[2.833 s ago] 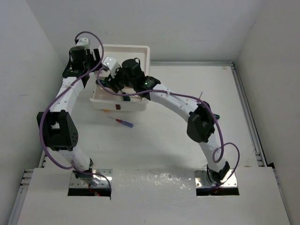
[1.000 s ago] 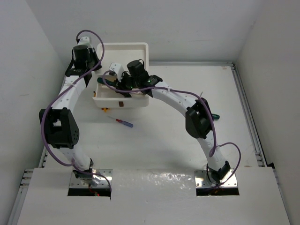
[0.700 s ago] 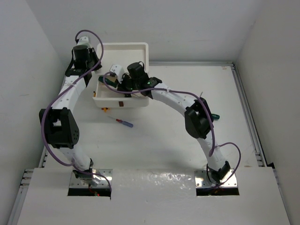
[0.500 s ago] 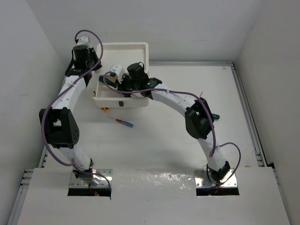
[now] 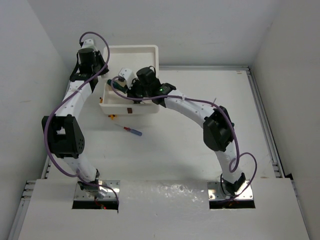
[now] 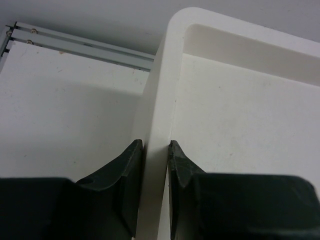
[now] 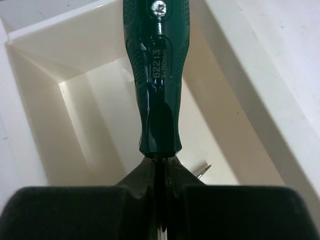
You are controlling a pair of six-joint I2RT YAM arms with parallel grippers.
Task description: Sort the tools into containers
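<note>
Now our right gripper (image 7: 160,167), newly closed, clamps the dark green plastic-handled screwdriver (image 7: 157,90) over the white plastic drawer (image 7: 45,125), undropped; left gripper (image 6: 155,150) pinches the tray wall (image 6: 162,100).

Left arm (image 5: 74,102): runs from its base up the left side, elbow kicked out left, wrist at the far-left corner. Left gripper (image 6: 155,146): jaws nearly together, one finger on each side of the white box (image 6: 161,90) side wall, pinching it.

Right arm (image 5: 192,106): arcs from its base up and over to the left, elbow out right. Right gripper (image 7: 159,167): clamped tight on the green screwdriver (image 7: 156,75) at the neck just behind the handle. The handle sticks out past the fingertips.
</note>
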